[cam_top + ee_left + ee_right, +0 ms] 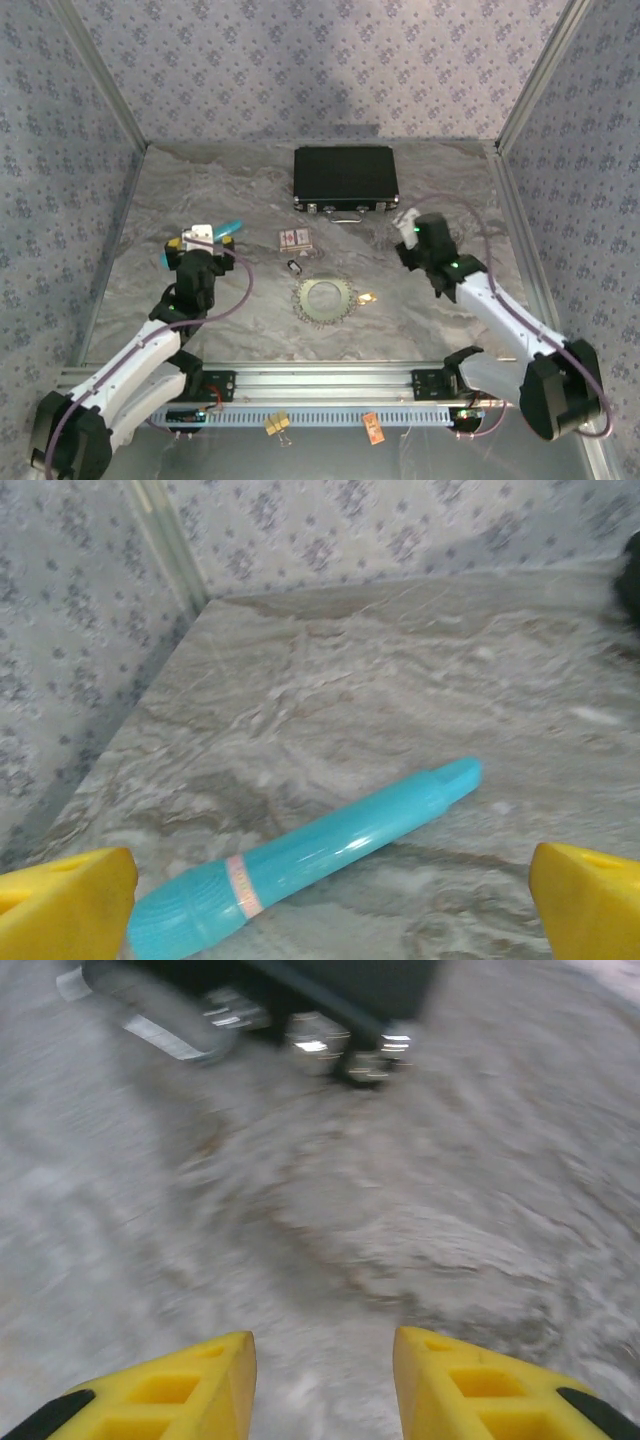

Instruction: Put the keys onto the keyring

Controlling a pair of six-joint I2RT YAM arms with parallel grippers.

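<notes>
In the top view the keyring (294,267), a small dark oval loop, lies on the marble table just below a red-and-white card box (295,238). A tiny brass-yellow glint, one of the keys (367,297), lies right of a round toothed disc (323,298). My left gripper (205,236) stands at the left, well away from both. In its wrist view that left gripper (330,882) is wide open over a teal pen (320,850) lying on the table. My right gripper (407,226) hovers right of centre; in its own view the right gripper (325,1360) is open and holds nothing.
A shut black case (345,178) sits at the back; its handle and latches (320,1040) show blurred ahead of the right gripper. Patterned walls close in the table on three sides. A binder clip (277,423) and an orange tag (373,427) hang at the front rail.
</notes>
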